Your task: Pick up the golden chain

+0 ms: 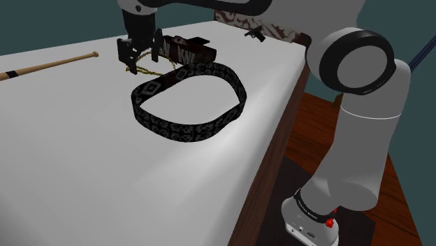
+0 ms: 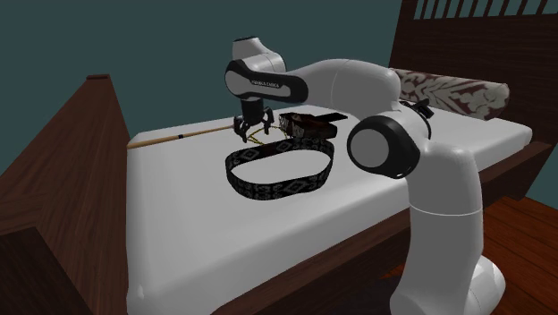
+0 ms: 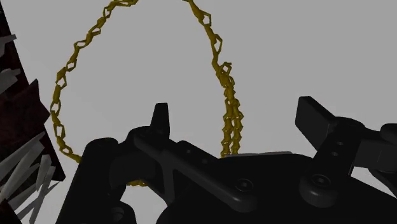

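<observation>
While the golden chain (image 3: 230,114) lies in a loose loop on the white bed (image 1: 84,175), a doubled stretch of it runs between the jaws. They stand spread to either side of that strand and, as far as the wrist view tells, are not touching it. So I judge the step in hand to be the end of the approach, with the grasp not yet made.

The next move calls for pressing the jaws together on the doubled strand, perhaps after settling a little lower. The links are thin and could slip out of a high pinch. A straight lift would follow.

A dark lettered case (image 1: 185,49) sits just beside the chain, and a patterned belt (image 1: 189,133) lies looped nearby. A wooden bat (image 1: 49,66) rests well apart.
</observation>
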### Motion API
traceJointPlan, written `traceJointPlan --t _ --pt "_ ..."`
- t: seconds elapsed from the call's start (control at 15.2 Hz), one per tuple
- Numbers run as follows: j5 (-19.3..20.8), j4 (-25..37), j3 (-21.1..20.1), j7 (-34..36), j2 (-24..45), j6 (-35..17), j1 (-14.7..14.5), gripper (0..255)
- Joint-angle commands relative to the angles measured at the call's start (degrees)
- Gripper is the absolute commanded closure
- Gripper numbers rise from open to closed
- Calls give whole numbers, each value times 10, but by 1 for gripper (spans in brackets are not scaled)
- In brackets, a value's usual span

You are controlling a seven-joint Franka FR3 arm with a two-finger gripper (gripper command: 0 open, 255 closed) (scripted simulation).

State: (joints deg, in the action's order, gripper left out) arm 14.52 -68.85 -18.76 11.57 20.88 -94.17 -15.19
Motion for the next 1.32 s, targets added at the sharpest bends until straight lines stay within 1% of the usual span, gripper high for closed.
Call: traceJointPlan --t 0.0,0.13,0.2,0.79,1.25 --pt "-2 -29 0 3 -7 -22 4 0" --pt "-2 -29 0 3 -7 -22 4 0" --pt "-2 -29 0 3 -7 -22 4 255" --pt "-2 -29 0 3 -7 -22 4 255" --pt "6 63 0 -5 17 45 -9 255"
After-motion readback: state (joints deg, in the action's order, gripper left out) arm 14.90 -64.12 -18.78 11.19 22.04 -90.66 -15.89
